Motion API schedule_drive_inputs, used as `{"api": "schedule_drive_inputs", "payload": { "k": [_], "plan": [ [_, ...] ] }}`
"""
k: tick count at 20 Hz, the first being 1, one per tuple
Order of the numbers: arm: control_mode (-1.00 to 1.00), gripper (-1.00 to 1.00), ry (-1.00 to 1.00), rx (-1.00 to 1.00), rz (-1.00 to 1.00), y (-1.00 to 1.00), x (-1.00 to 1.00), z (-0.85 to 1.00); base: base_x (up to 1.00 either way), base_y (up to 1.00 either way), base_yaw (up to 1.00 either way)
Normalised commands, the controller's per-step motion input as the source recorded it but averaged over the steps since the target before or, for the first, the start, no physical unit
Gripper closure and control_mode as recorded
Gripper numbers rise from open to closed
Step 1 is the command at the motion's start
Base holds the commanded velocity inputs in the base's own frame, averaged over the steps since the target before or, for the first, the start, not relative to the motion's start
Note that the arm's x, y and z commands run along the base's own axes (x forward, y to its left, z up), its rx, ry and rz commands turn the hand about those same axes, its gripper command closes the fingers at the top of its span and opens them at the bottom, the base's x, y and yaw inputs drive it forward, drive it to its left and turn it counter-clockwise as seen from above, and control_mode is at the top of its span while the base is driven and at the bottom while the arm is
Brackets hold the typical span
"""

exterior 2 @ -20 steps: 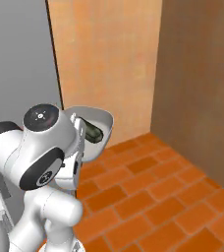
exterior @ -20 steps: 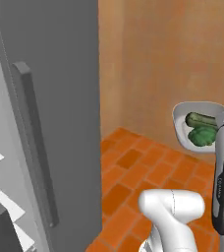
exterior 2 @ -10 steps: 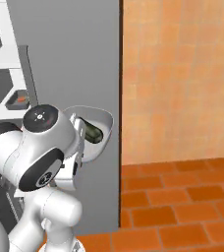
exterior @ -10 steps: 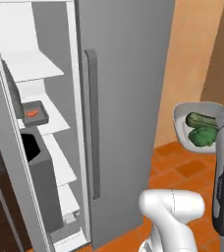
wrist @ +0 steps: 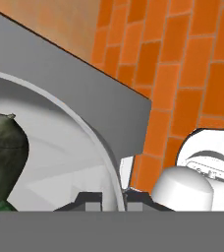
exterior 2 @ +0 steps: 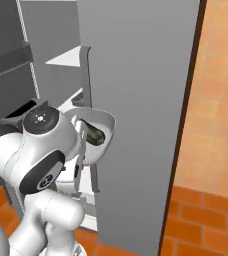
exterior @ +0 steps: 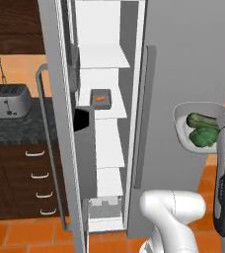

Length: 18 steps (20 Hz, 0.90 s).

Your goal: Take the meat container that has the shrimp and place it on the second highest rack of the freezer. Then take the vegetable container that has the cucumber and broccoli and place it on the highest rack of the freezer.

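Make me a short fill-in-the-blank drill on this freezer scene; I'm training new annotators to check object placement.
1. The gripper is shut on the rim of the round white ____.
2. The meat container with the shrimp sits on a rack inside the ____.
3. Beside the broccoli in the vegetable container lies a dark green ____.

Missing words: bowl; freezer; cucumber

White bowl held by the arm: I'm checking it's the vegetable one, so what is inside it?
Inside the white bowl lie a dark green cucumber and a bright green broccoli floret. The arm covers the bowl's right side.
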Motion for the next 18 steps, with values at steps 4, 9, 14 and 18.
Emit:
{"api": "schedule_drive_inputs", "payload": {
  "k": [4, 9, 14, 18],
  "plan": [
    [1.0, 1.0, 0.0, 0.0, 0.0, 0.0, 0.0, 0.0, 0.51, 0.05, 0.46],
    [1.0, 1.0, 0.0, 0.0, 0.0, 0.0, 0.0, 0.0, 0.25, 0.34, 0.39],
    [1.0, 1.0, 0.0, 0.0, 0.0, 0.0, 0.0, 0.0, 0.65, 0.06, 0.36],
    [1.0, 1.0, 0.0, 0.0, 0.0, 0.0, 0.0, 0.0, 0.38, 0.29, 0.24]
  ]
}}
